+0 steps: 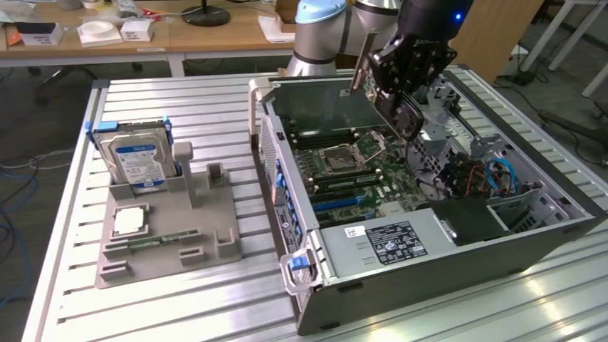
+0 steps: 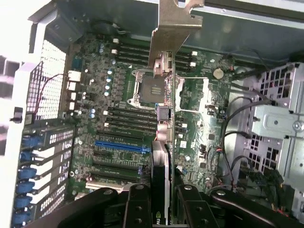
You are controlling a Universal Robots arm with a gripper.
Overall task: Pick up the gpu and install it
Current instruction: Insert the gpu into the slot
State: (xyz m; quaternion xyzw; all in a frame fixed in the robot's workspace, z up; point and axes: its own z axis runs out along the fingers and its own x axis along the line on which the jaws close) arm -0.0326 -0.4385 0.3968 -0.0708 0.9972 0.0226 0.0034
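Observation:
My gripper (image 1: 397, 84) hangs over the open computer case (image 1: 570, 228), shut on the gpu (image 1: 406, 117). The gpu is a thin black card held upright, with its metal bracket (image 1: 362, 65) sticking up beside the fingers. In the wrist view I see the gpu (image 2: 160, 164) edge-on between the two black fingers (image 2: 137, 204) of the gripper (image 2: 163, 205), and its bracket (image 2: 173, 28) reaches out ahead. Below it lies the green motherboard (image 2: 118, 95) with a blue slot (image 2: 121, 147) and black slots beside it. The card is above the board, not touching it.
Left of the case in the exterior view a grey holder (image 1: 218, 214) carries a hard drive (image 1: 141, 160), a square chip (image 1: 128, 221) and a RAM stick (image 1: 156, 240). Inside the case are a power supply (image 1: 399, 242), cables (image 1: 499, 174) and a drive cage (image 2: 280, 128).

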